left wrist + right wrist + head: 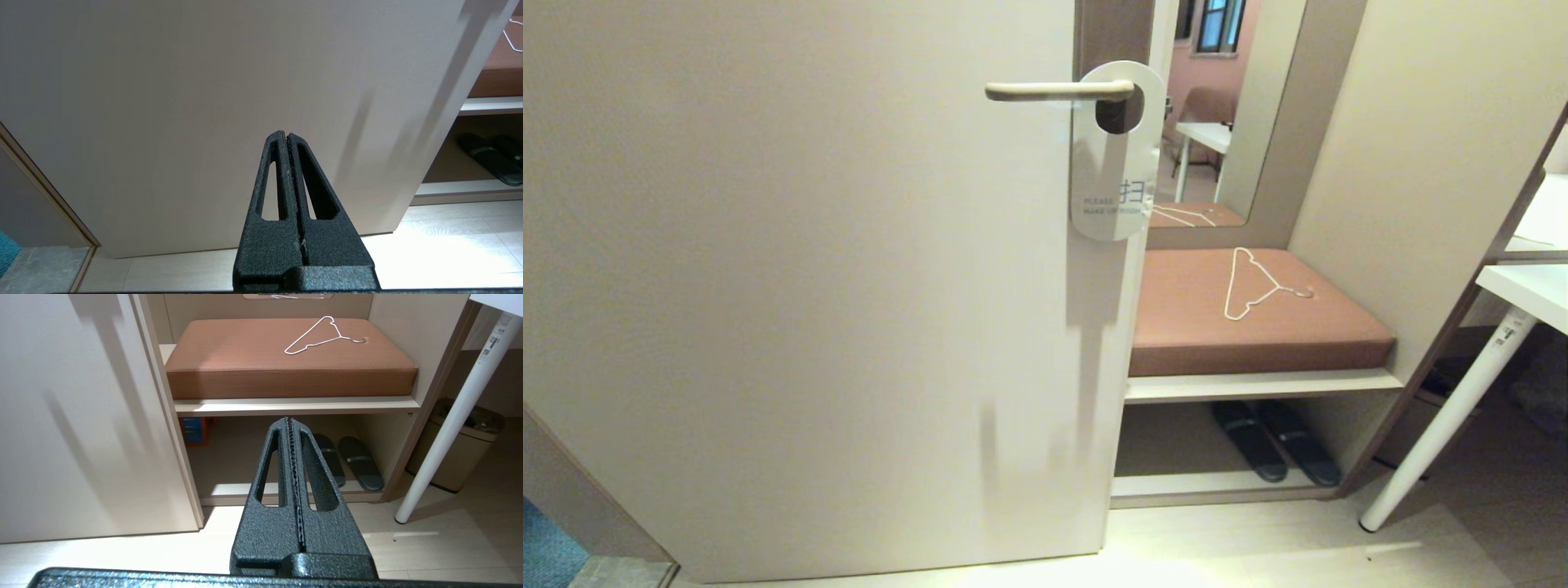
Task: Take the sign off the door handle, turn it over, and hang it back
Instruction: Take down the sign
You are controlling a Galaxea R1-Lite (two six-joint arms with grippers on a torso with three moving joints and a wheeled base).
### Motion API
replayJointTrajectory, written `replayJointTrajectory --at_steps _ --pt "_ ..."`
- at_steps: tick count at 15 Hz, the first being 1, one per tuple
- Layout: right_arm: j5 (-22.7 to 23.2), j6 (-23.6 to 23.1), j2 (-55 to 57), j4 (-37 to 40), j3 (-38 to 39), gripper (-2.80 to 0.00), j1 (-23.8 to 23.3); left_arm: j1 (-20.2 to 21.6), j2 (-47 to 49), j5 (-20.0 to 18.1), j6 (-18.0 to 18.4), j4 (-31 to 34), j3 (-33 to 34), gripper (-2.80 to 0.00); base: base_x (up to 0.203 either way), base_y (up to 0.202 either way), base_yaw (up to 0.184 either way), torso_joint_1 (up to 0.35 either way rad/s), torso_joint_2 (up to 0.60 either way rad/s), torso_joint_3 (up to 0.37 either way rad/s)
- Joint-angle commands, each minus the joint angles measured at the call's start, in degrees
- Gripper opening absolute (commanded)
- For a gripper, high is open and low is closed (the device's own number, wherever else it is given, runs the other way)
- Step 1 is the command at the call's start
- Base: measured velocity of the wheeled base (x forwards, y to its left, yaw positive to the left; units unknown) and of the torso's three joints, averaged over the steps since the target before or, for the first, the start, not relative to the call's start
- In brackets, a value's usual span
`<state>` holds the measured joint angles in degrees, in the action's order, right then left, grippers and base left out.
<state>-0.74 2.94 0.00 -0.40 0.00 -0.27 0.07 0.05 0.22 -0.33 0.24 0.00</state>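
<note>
The sign hangs by its oval hole on the door handle, white face out with "PLEASE MAKE UP ROOM" near its lower end. The handle is a cream lever on the beige door, close to the door's free edge. Neither arm shows in the head view. My left gripper is shut and empty, low down, pointing at the bare lower door. My right gripper is shut and empty too, low, pointing at the open shelf under the bench. Both are far below the sign.
Right of the door stands a bench with a brown cushion; a thin white wire hanger lies on it. Dark slippers sit on the shelf below. A white table leg slants at the right, with a bin behind it.
</note>
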Motion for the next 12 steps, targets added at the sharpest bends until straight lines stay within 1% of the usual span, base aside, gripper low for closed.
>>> replayJointTrajectory --at_steps 1,6,9,12 --pt "-0.05 -0.04 0.00 -0.04 0.00 -2.80 0.00 0.01 0.04 0.01 -0.02 0.02 0.00 -2.80 0.000 0.000 0.000 0.000 0.00 0.000" --pt "0.05 -0.22 0.00 -0.04 0.00 -2.80 0.00 0.01 0.04 0.04 -0.02 0.02 0.00 -2.80 0.000 0.000 0.000 0.000 0.00 0.000" --pt "0.65 -2.66 0.00 0.05 0.00 -2.80 0.00 0.01 0.04 0.04 -0.02 0.02 0.00 -2.80 0.000 0.000 0.000 0.000 0.00 0.000" --pt "0.74 -2.94 0.00 0.05 0.00 -2.80 0.00 0.01 0.04 0.04 -0.02 0.02 0.00 -2.80 0.000 0.000 0.000 0.000 0.00 0.000"
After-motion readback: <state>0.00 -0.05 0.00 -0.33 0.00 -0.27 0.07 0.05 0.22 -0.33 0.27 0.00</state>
